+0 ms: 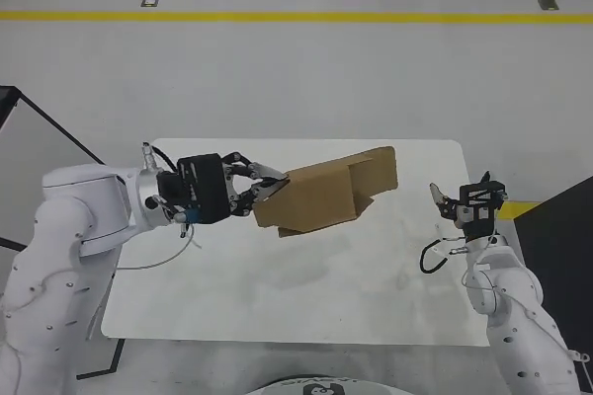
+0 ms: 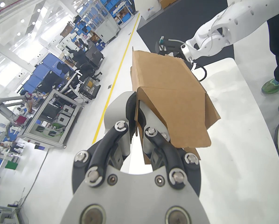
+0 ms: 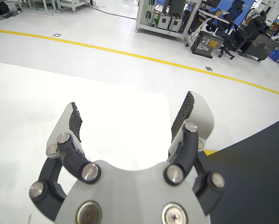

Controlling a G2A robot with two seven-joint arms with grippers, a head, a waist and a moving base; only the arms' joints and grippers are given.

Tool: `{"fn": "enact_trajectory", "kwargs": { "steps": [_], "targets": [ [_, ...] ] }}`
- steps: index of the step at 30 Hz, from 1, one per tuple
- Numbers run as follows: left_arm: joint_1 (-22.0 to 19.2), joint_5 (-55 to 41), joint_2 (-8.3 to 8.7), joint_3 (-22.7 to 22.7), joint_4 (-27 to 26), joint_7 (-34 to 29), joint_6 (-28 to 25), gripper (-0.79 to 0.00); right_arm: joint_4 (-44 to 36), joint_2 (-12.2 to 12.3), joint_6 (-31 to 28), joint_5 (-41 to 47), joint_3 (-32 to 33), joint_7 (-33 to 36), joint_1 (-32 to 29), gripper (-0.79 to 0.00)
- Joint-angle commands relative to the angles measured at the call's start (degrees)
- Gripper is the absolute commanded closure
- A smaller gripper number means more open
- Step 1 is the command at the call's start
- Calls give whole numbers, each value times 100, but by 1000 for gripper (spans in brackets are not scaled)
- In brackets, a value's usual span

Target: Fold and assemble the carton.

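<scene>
Carton (image 1: pixel 326 193): brown cardboard, over the middle of the table (image 1: pixel 376 296), held out sideways by its end nearest the left arm; probably lifted clear of the surface, judging by the shadow below, though hard to confirm from above.
Left gripper (image 2: pixel 137 117): clenched on a thin cardboard edge of the carton, one finger on each face of the panel.
Right gripper (image 3: pixel 130 99): released, fingers spread wide, nothing between them; at the right edge of the table, toward its far corner, well apart from the carton.
Shape of carton: partly opened from flat, skewed rather than square; end flaps sticking out loose.
Done so far: picked up and opened a little, as far as can be judged.
Left to do: squaring the body, folding the end flaps in, closing them; most of the task, by estimate.
Likely need: the free gripper on the far end, for pushing against the held side.
Count of cartons at the table: one.
Count of grippers: two, one busy and one free.
Count of tables: one.
</scene>
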Motion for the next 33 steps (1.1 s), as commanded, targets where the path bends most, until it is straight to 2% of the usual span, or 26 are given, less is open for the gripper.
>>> {"fn": "enact_trajectory", "kwargs": {
  "steps": [1, 5, 10, 15, 22, 26, 30, 33],
  "targets": [
    [-55, 212, 107, 172, 248, 382, 1, 0, 0, 0, 0, 0, 0, 0, 0, -785],
    [-201, 824, 359, 528, 638, 1216, 1, 0, 0, 0, 0, 0, 0, 0, 0, -785],
    [-363, 1580, 669, 744, 1273, 2445, 1, 0, 0, 0, 0, 0, 0, 0, 0, -785],
    [-528, 2045, 903, 961, 1713, 3313, 1, 0, 0, 0, 0, 0, 0, 0, 0, -785],
    [-528, 2045, 903, 961, 1713, 3313, 1, 0, 1, -1, -10, 15, 0, -1, 2, -785],
    [-528, 2045, 903, 961, 1713, 3313, 1, 0, -204, 38, -1038, 517, 98, 416, -12, -785],
    [-528, 2045, 903, 961, 1713, 3313, 1, 0, -504, 122, -2367, 1362, 370, 1449, 18, -785],
    [-528, 2045, 903, 961, 1713, 3313, 1, 0, -600, 182, -2978, 2205, 553, 2454, 64, -785]
  ]
}}
